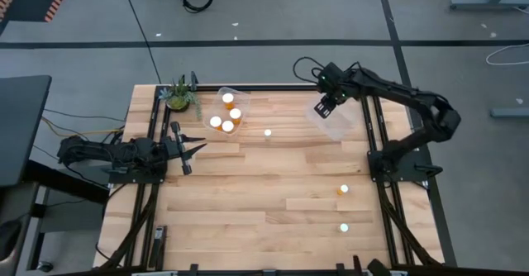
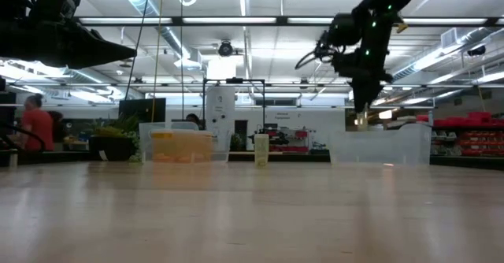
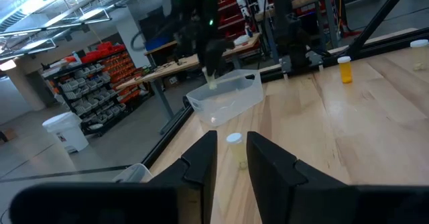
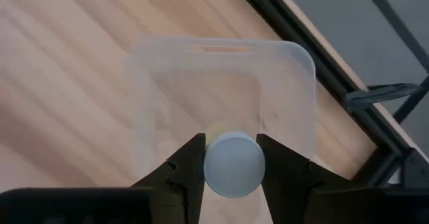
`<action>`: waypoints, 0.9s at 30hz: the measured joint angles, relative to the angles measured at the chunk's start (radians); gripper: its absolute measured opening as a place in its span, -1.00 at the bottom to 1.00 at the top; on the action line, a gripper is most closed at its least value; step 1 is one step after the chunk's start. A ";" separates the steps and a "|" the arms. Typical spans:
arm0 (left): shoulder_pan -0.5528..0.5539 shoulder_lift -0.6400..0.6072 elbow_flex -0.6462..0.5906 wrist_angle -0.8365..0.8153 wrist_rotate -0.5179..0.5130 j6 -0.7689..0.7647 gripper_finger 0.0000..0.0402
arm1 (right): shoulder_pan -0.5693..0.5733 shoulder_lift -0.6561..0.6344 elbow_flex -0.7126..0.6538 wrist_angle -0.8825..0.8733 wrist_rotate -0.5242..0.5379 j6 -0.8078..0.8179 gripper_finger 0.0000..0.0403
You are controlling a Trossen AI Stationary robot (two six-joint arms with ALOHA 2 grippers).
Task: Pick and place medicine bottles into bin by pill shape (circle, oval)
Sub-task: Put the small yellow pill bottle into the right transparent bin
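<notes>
We see the wooden table (image 1: 248,185) first, with a clear tub (image 1: 337,121) near its far right edge and a second tub (image 1: 225,111) at far left-centre beside a small potted plant (image 1: 178,94). That left tub holds four medicine bottles (image 1: 235,113), their white caps up.

The right arm reaches over the clear tub, and the right gripper (image 4: 232,162) hangs above it, jaws clamped on a white-capped bottle (image 4: 233,163) held over the tub's open inside. In the low view we find this gripper (image 2: 362,105) well above the tub's rim (image 2: 378,146).

The left arm rests at the table's left edge, and the left gripper (image 1: 188,148) points across the boards with its fingers (image 3: 201,158) apart, holding nothing.

Loose bottles stand on the table: one (image 1: 267,132) near the middle at the far side, one orange bottle (image 1: 343,190) toward the right, and another (image 1: 344,227) nearer the front right.

A person (image 2: 35,125) sits in the room behind.
</notes>
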 joint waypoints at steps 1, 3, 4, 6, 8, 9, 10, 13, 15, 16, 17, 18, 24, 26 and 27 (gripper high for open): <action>0.000 0.000 0.000 0.000 0.000 0.000 -0.55 | -0.012 0.023 0.000 0.010 -0.004 -0.010 -0.34; 0.000 0.000 0.000 0.000 0.000 0.000 -0.57 | -0.032 0.070 -0.001 0.040 -0.012 -0.030 -0.34; 0.000 0.000 0.000 0.000 0.000 0.000 -0.58 | -0.041 0.091 -0.001 0.057 -0.016 -0.039 -0.34; 0.000 0.000 0.000 0.000 0.000 0.000 -0.59 | -0.060 0.126 -0.001 0.083 -0.029 -0.052 -0.34; 0.000 0.000 0.000 0.000 0.000 0.000 -0.60 | -0.078 0.157 -0.001 0.098 -0.052 -0.062 -0.34; 0.000 0.000 0.000 0.000 0.000 0.000 -0.60 | -0.087 0.169 -0.001 0.104 -0.064 -0.066 -0.34; 0.000 0.000 0.000 0.000 0.000 0.000 -0.60 | -0.096 0.179 -0.001 0.109 -0.071 -0.068 -0.34; 0.000 0.000 0.000 0.000 0.000 0.000 -0.58 | -0.113 0.201 -0.001 0.117 -0.075 -0.067 -0.34; 0.000 0.000 0.000 0.000 0.000 0.000 -0.56 | -0.120 0.206 -0.001 0.120 -0.076 -0.068 -0.34; 0.000 0.000 0.000 0.000 0.000 0.000 -0.56 | -0.122 0.207 -0.001 0.121 -0.080 -0.068 -0.34; 0.000 0.000 0.000 0.000 0.000 0.000 -0.55 | -0.123 0.206 -0.001 0.121 -0.083 -0.067 -0.34; 0.000 0.000 0.000 0.000 0.000 0.000 -0.55 | -0.123 0.206 -0.001 0.125 -0.083 -0.066 -0.34; 0.000 0.000 0.000 0.000 0.000 0.000 -0.57 | -0.123 0.211 -0.002 0.135 -0.087 -0.061 -0.34; 0.000 0.000 0.000 0.000 0.000 0.000 -0.58 | -0.123 0.210 -0.017 0.168 -0.090 -0.061 -0.34; 0.000 0.000 0.000 0.000 0.000 0.000 -0.59 | -0.123 0.210 -0.026 0.183 -0.095 -0.061 -0.34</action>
